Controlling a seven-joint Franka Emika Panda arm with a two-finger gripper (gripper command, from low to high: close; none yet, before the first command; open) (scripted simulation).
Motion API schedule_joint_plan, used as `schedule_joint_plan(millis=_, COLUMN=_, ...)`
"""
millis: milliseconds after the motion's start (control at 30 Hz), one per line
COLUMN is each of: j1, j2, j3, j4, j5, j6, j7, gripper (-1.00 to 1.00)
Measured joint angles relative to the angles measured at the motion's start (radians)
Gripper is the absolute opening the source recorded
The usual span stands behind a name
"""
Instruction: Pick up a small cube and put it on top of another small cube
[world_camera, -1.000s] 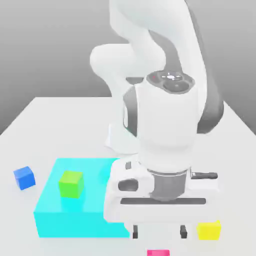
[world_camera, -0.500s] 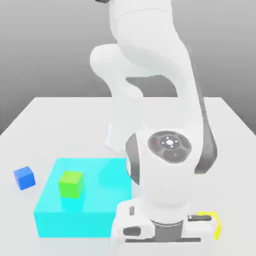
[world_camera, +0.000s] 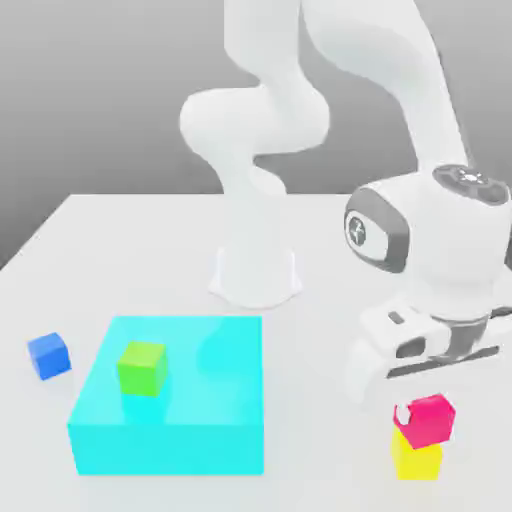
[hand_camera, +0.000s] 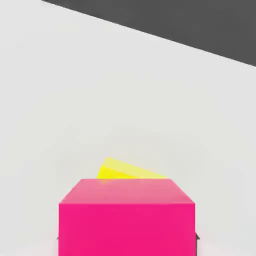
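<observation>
Sitting on the yellow cube (world_camera: 416, 460), slightly askew, is the pink cube (world_camera: 431, 419), at the exterior view's lower right. Gripper (world_camera: 425, 415) right above it w/ jaws closed on it, still gripping. Green cube (world_camera: 141, 367) on cyan block (world_camera: 170, 425); blue cube (world_camera: 48, 356) apart on table (world_camera: 140, 250).

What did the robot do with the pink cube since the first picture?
The arm swung toward the exterior view's right, and the pink cube, which lay on the table near the front edge, now sits on top of the yellow cube. The hand is right at the pink cube. The green cube, cyan block and blue cube stayed put.
</observation>
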Motion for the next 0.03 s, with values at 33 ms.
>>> schedule_joint_plan(millis=33, j1=0.0, j2=0.0, j3=0.0, j4=0.0, j5=0.0, j6=0.0, j7=0.0, gripper=1.0)
